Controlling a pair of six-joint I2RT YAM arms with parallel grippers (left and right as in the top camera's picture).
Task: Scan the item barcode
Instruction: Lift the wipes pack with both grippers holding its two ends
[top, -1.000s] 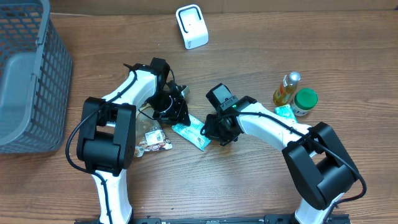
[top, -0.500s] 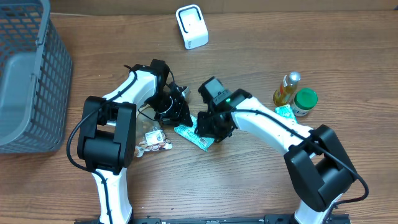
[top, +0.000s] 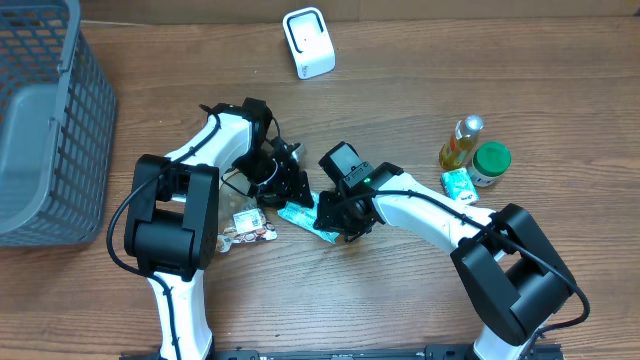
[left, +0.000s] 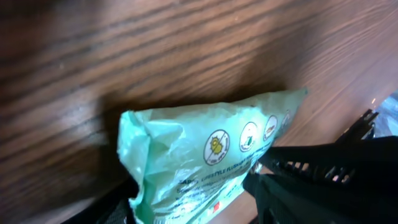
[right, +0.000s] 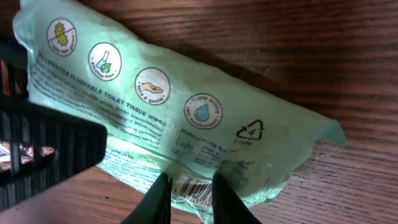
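Packet of wipes lies on desk. Your right jaws pinch its edge at the barcode; your left jaws stand spread, straddling the opposite end.

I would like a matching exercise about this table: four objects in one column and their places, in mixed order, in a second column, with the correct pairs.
Objects:
1. toilet wipes packet
2. white barcode scanner
3. grey mesh basket
4. yellow bottle

Places:
A. left edge of the table
B. right side, beside the green-lidded jar
C. middle of the table
D. far edge, near the centre

Pairs: 1-C; 2-D; 3-A; 4-B
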